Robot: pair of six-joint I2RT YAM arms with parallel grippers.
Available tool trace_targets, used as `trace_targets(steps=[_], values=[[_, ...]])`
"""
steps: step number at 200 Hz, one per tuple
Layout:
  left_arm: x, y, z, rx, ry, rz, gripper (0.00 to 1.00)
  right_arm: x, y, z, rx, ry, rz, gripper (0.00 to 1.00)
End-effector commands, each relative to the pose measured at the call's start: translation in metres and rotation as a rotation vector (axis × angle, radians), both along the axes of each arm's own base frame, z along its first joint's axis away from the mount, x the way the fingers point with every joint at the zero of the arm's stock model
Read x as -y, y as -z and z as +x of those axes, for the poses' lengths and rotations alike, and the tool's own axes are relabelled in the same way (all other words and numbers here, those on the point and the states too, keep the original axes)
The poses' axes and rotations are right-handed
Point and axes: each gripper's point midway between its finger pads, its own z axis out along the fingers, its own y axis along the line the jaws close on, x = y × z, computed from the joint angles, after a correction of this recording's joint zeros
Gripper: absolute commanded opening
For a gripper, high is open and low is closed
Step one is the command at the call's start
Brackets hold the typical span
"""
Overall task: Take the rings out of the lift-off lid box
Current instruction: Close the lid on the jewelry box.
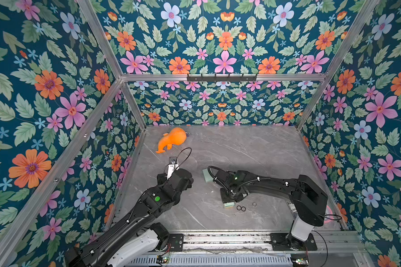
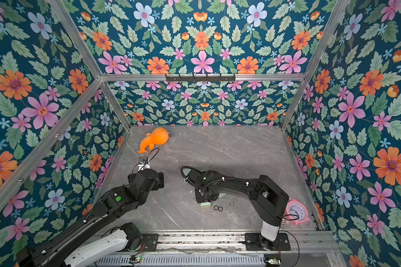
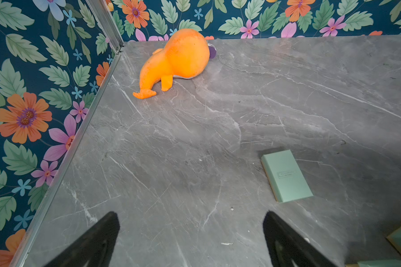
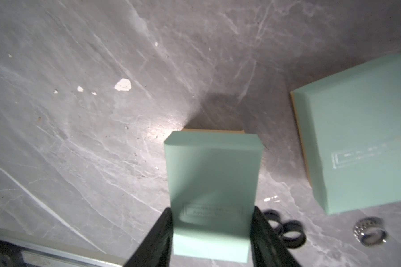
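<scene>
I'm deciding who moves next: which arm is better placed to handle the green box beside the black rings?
Right. The right fingers grip the green box, next to the black rings. The left fingers stand open over the table, far from it.

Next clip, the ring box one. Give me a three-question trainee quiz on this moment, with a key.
1. True or false: the left gripper is shut on something.
2. What is the right gripper shut on? A the pink clock; B a mint-green box part; C the orange plush toy.
3. Count the rings lying on the table in the right wrist view, by colour.
Key: 1 false, its jaws stand open and empty. 2 B. 3 three: two black, one silvery ring.
</scene>
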Motion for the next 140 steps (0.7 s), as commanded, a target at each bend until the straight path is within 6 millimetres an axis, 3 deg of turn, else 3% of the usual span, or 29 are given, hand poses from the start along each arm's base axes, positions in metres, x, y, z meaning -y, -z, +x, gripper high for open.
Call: trace_targets(steps=[1,140], values=[[-0.0029,-0.0006,-0.0003,0.000,-0.002,0.022,1.00,0.0051,-0.0014,-0.0054,-0.010,0.013,-0.024,0.27],[-0.0029,-0.0004,-0.0006,-0.001,-0.001,0.021,0.99,0.0056,0.0023,-0.0054,-0.003,0.009,-0.047,0.27]])
